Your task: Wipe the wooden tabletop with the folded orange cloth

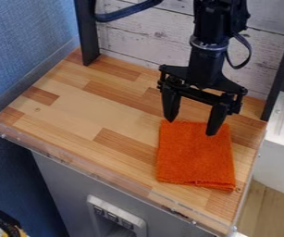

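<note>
- We find the gripper (191,127) open, holding nothing, at the orange cloth's (196,159) far edge.
- We judge that the cloth lies flat because the wooden worktop (70,111) supports it.

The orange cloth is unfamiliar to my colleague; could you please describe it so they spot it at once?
Start at the wooden worktop and go to its right-hand part in the camera view. There, by the open black pincer, lies a flat, folded, roughly rectangular cloth. Its bright orange, textured fabric sets it apart from the wood and black arm.
</note>
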Available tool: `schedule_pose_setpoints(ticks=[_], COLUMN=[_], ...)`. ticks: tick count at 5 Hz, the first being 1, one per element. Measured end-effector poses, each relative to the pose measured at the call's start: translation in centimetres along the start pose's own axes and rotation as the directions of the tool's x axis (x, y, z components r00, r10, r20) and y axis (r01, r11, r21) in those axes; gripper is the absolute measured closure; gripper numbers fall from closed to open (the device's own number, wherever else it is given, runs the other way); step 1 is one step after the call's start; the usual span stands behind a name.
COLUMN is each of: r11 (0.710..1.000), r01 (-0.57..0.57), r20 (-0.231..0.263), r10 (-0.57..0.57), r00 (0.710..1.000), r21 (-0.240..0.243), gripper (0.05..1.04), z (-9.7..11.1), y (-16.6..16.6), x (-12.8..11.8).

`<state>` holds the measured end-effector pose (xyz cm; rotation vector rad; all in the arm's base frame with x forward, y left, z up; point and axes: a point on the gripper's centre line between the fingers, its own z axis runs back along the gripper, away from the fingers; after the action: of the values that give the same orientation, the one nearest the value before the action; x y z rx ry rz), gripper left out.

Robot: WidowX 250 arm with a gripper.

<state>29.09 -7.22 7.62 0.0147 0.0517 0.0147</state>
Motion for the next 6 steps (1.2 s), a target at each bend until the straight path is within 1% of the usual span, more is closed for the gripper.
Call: schedule_pose_setpoints(ticks=[1, 2, 3, 4, 5, 6], r11=[1.0, 0.999, 0.996, 0.993, 0.989, 0.986], r01=[-0.027, -0.044, -0.082, -0.116, -0.143, -0.163], r20=[0.01, 0.02, 0.038, 0.053, 0.065, 0.061], r10=[0.027, 0.044, 0.083, 0.117, 0.144, 0.165], r00=[1.0, 0.999, 0.996, 0.992, 0.987, 0.984], r21=[-0.004, -0.008, -0.016, -0.024, -0.031, -0.03], gripper=[0.408, 0.712, 0.927, 1.017, 1.024, 1.024], z=[-0.7, -2.1, -3.2, -4.2, -5.0, -6.1], y=[0.0, -0.7, -1.0, -1.0, -1.4, -1.6], x=[0.0, 0.0, 0.0, 0.1, 0.3, 0.4])
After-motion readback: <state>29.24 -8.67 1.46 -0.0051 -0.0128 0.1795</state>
